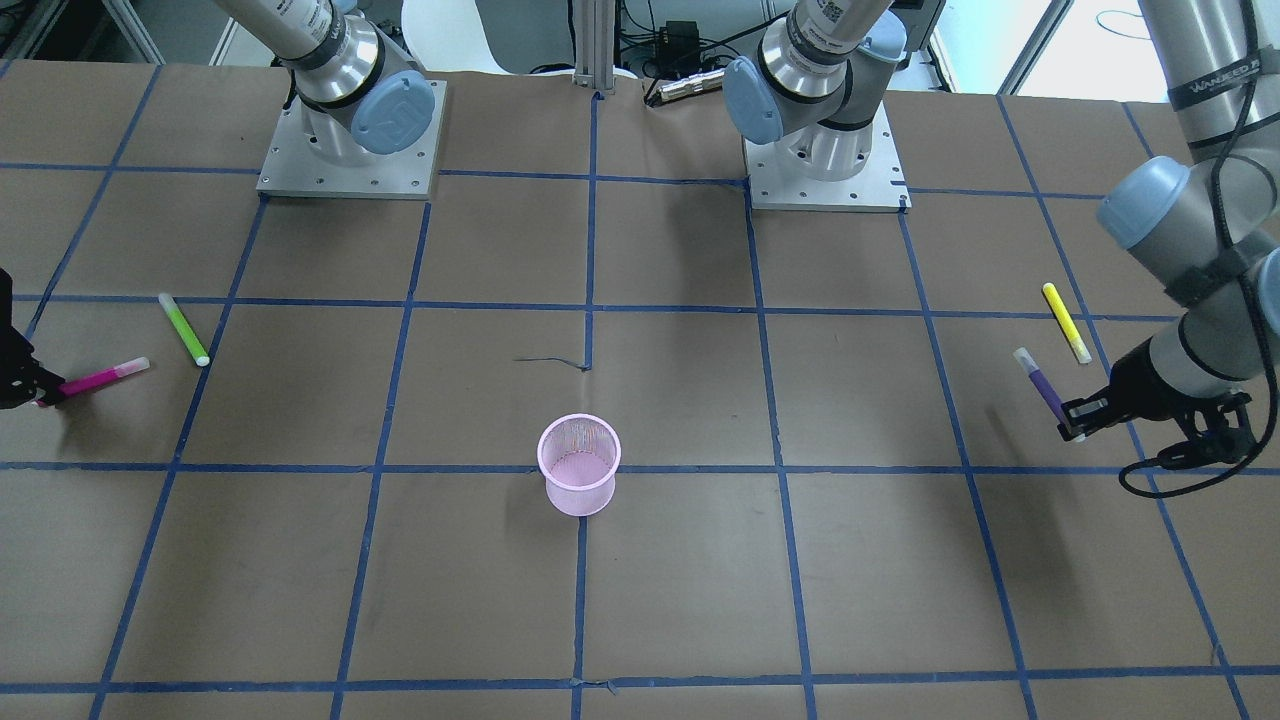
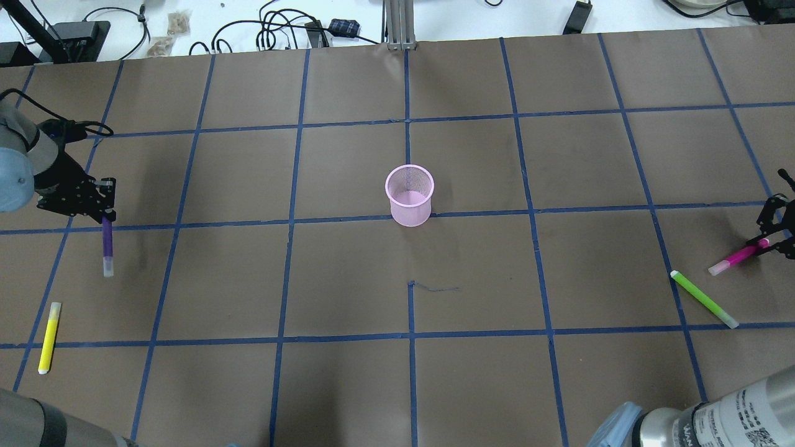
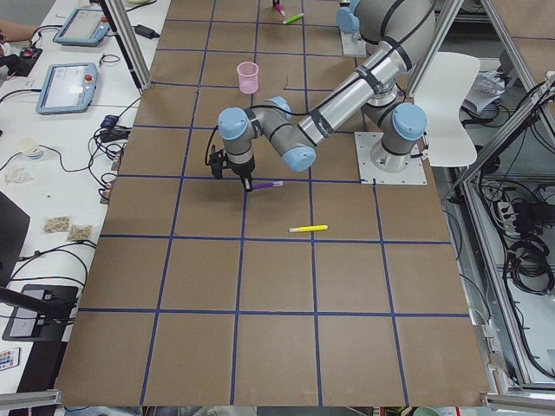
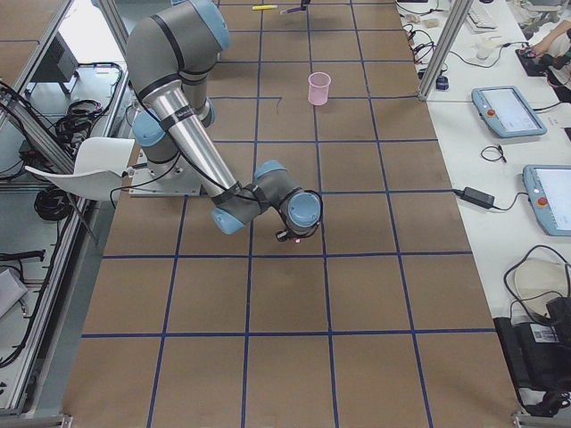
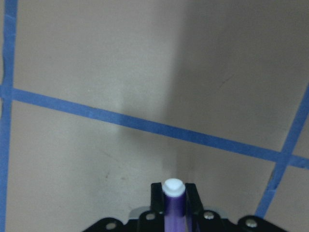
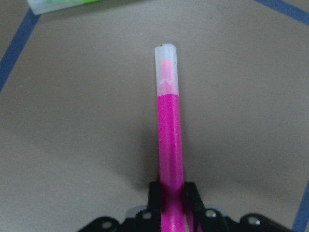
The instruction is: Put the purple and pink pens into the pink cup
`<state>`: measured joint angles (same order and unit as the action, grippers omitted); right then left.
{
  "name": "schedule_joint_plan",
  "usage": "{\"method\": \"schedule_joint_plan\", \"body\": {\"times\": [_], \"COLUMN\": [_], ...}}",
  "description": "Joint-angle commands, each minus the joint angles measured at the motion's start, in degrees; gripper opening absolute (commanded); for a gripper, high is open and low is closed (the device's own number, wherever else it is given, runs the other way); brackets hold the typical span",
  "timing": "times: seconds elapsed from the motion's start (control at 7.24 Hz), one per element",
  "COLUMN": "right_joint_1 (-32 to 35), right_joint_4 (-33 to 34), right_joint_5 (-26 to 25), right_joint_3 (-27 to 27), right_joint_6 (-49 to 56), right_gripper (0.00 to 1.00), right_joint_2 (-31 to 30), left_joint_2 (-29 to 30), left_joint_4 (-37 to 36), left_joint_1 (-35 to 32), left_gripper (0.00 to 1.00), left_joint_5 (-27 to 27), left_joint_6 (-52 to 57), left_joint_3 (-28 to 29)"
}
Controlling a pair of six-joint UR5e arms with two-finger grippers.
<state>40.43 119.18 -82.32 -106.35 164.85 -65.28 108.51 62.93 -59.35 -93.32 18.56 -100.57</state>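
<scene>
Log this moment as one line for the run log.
left gripper: shut on purple pen | right gripper: closing on pink pen | pink cup: upright, empty

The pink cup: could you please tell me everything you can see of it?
The pink cup is a round holder of pale pink see-through mesh, wire by the look of it, with a solid rim and base. It stands upright, mouth up, and is empty. It sits near the middle of the table, at a crossing of blue tape lines. Only the table touches it.
</scene>
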Motion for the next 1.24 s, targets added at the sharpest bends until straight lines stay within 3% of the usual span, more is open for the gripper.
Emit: {"method": "schedule_joint_plan", "body": {"times": [0.0,0.41,0.69,1.11], "right_joint_1": [0.0,0.3,2.5,15.8], "right_joint_4": [0.0,-0.9,-3.8,-4.0], "right_joint_5": [0.0,-0.1,0.1,-0.2], "right_joint_3": [0.0,1.5,3.0,3.0], "right_joint_6": [-0.1,-3.2,-7.9,-23.3], "right_gripper": [0.17,0.12,0.13,0.13], "right_joint_2": [-0.1,-1.9,-7.2,-15.5], "left_joint_2": [-2.6,-3.6,-3.6,-3.2], "left_joint_4": [4.9,4.8,4.8,4.8], "left_joint_1": [-3.4,-3.7,-3.7,-3.7], "left_gripper": [0.0,0.0,0.0,0.0], "left_joint_5": [-0.2,0.0,0.0,0.0], "left_joint_6": [-0.1,0.0,0.0,-0.1], "left_joint_3": [5.3,5.6,5.5,5.4]}}
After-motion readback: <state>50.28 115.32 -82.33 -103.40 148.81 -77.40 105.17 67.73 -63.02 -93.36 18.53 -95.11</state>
